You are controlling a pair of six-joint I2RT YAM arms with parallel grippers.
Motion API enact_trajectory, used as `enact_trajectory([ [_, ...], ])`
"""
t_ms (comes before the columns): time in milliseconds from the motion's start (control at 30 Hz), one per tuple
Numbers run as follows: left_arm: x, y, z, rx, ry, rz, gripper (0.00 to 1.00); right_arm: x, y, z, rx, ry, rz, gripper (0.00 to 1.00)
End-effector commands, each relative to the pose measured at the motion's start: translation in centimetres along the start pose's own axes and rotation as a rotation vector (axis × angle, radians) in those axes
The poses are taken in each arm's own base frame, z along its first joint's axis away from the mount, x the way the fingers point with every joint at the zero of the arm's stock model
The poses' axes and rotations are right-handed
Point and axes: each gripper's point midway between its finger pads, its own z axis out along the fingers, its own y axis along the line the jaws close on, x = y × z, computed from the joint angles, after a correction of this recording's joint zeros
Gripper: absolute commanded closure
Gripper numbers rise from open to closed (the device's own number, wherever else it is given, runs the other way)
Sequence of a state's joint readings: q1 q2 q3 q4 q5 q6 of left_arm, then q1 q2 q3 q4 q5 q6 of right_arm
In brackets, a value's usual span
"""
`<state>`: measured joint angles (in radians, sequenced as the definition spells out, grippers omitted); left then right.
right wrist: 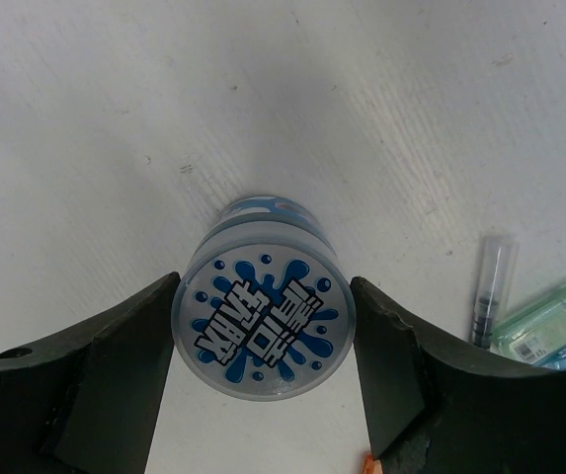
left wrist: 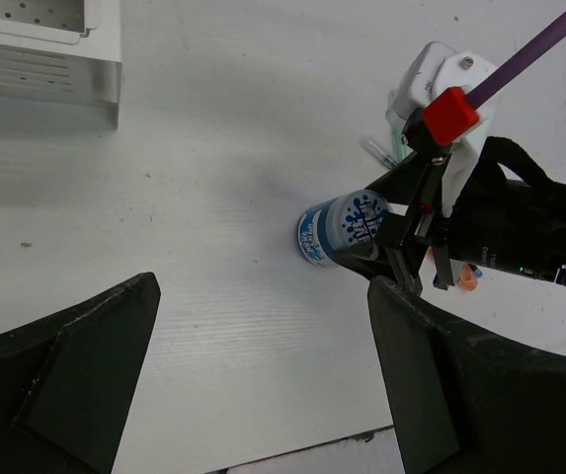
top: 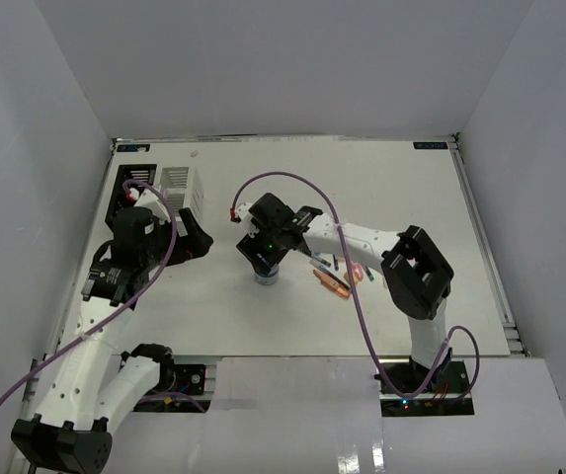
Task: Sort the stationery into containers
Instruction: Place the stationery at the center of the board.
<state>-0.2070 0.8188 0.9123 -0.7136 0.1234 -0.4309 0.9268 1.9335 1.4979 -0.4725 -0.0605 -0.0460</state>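
The round blue-white jar stands on the white table, and my right gripper is closed around it, one finger against each side of its lid. In the top view the right gripper is at the table's middle, over the jar. The jar also shows in the left wrist view. My left gripper is open and empty above bare table; in the top view it is near the white organizer. The black organizer stands left of the white one.
A pile of markers, orange, pink and green, lies just right of the jar. A thin clear-capped pen and a green item lie right of my right fingers. The white organizer's corner is far left. White walls surround the table.
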Motion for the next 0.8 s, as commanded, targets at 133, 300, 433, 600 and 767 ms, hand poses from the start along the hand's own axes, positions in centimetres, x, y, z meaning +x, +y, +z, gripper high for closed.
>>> enact_trajectory([
  [133, 0.6, -0.1, -0.7, 0.006, 0.009, -0.004, 0.02, -2.1, 0.3, -0.6, 0.043, -0.073, -0.051, 0.70],
  [300, 1.0, -0.2, -0.5, 0.014, 0.028, -0.008, 0.02, -1.3, 0.9, -0.5, 0.025, -0.063, -0.058, 0.34],
  [433, 0.7, -0.5, -0.5, 0.021, 0.032, -0.010, 0.02, -2.5, 1.6, -2.9, 0.014, -0.124, -0.053, 0.05],
  [600, 0.2, -0.8, -0.2, 0.027, 0.039, 0.000, 0.02, -4.6, 1.8, -7.4, 0.038, -0.229, -0.051, 0.10],
  [767, 0.8, -1.8, 0.7, 0.077, 0.094, -0.006, 0.02, -4.2, -1.5, -14.5, 0.267, -0.355, 0.042, 0.10],
])
